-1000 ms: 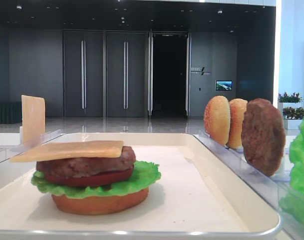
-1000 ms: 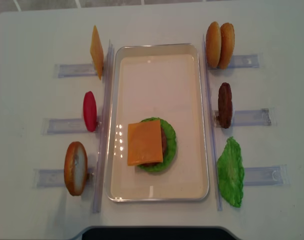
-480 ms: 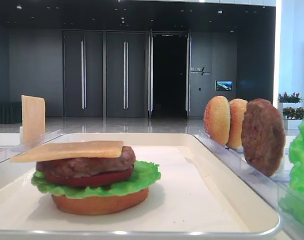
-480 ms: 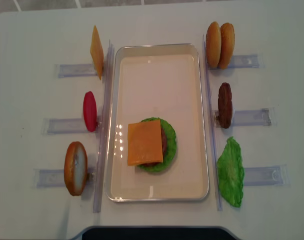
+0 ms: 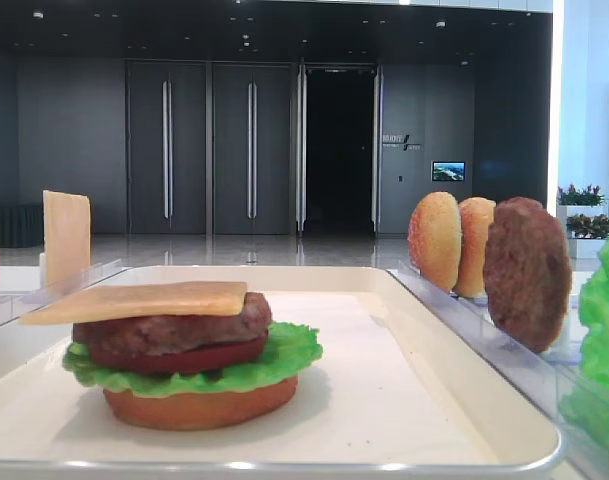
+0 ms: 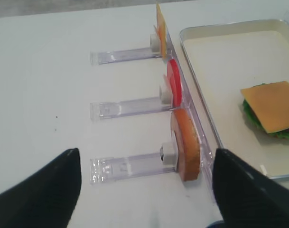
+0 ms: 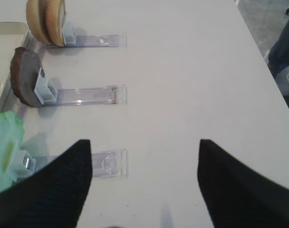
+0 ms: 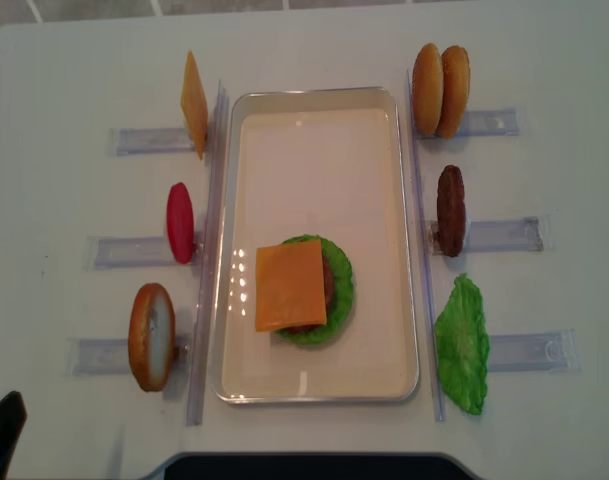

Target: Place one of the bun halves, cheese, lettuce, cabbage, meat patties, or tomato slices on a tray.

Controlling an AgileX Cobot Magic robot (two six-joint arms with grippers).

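beside the tray [image 8: 414,250], three bun halves [image 8: 441,90] stand racked; both end effectors [image 6: 144,190] gape empty.

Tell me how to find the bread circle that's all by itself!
Start at the big cream tray in the middle of the table, then look along its left side, where three foods stand on edge in clear racks. The lone bun half is the one nearest the camera, below the red tomato slice. The only other racked buns stand as a pair at the far right corner.
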